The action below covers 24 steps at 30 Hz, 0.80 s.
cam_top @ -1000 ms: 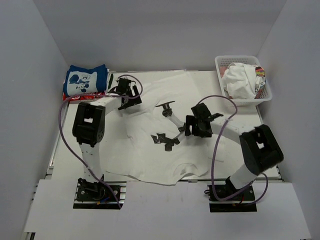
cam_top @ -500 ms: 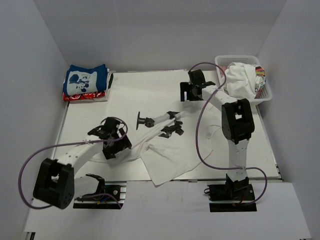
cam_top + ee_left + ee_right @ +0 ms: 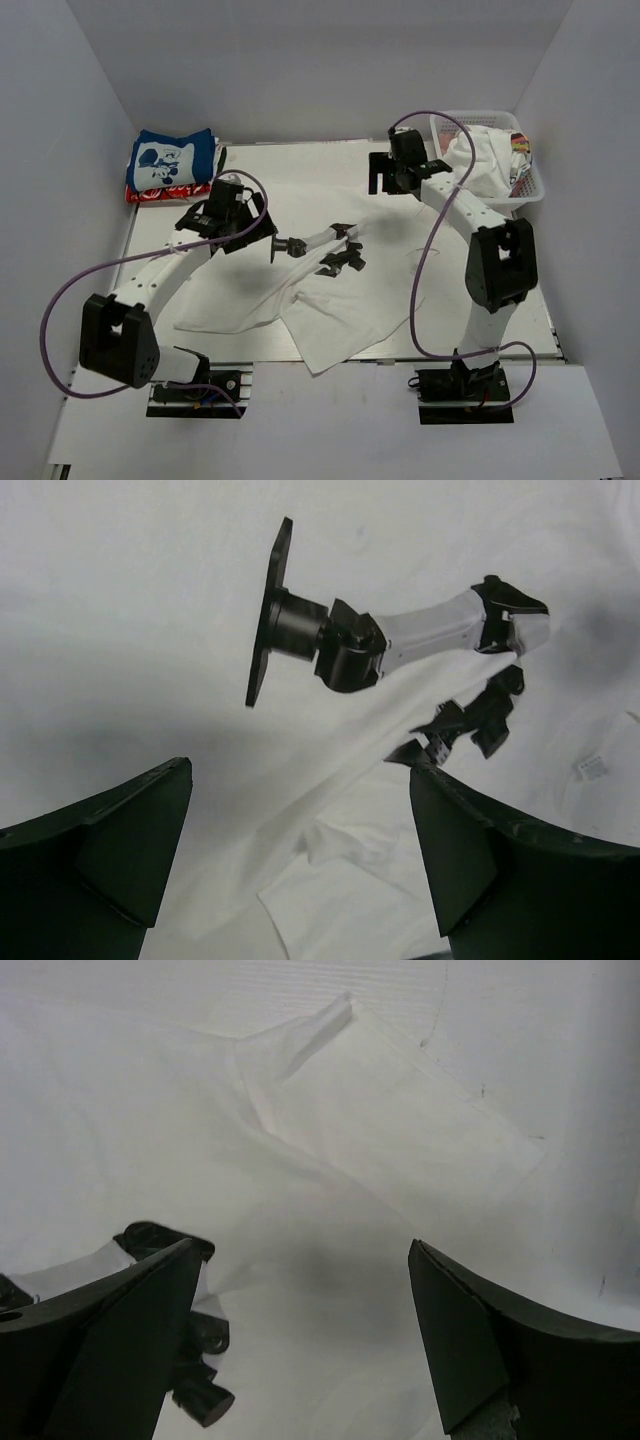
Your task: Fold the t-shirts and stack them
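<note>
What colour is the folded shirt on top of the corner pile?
The top shirt is blue with a white print, clearest in the top external view.

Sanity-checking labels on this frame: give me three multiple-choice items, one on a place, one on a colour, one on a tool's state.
1. Where is the folded blue tee? A far-left corner; B centre; C near-right corner
2. What colour is the spread-out tee? A pink; B white; C red
3. The left tool is: A shut on cloth; B open, empty; C out of view
Answers: 1 A, it lies at far left, at the back. 2 B, the cloth is white with a black-and-grey print. 3 B, the wrist view shows it gaping with nothing held.
</note>
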Tool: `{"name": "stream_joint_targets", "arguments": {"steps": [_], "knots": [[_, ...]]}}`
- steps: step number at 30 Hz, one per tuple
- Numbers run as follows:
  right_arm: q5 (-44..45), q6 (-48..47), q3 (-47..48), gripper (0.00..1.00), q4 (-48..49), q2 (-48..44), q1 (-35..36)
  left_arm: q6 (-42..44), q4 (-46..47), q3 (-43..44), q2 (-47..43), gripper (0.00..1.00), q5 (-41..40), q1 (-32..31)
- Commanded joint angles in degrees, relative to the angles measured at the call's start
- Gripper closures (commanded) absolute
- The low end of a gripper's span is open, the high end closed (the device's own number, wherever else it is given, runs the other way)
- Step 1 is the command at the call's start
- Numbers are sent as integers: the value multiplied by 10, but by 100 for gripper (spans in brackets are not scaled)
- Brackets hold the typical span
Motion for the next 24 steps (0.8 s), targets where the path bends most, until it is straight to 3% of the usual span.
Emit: {"name": "stream_joint_targets", "arguments": {"steps": [1, 7, 10, 17, 24], "knots": [[20, 17, 73, 10, -31, 79, -10, 45, 42, 16, 38, 0, 3, -2], [-28, 35, 162, 10, -36, 173, -36, 78, 123, 10, 100, 0, 122, -8], [-31, 38, 217, 10, -58, 230, -39, 99, 158, 19, 127, 0, 174, -45], [-78, 56, 223, 10, -46, 290, -62, 154, 210, 85, 224, 0, 228, -198], [-88, 48, 260, 10, -61, 343, -70, 190, 194, 164, 355, 0, 236, -291]]}}
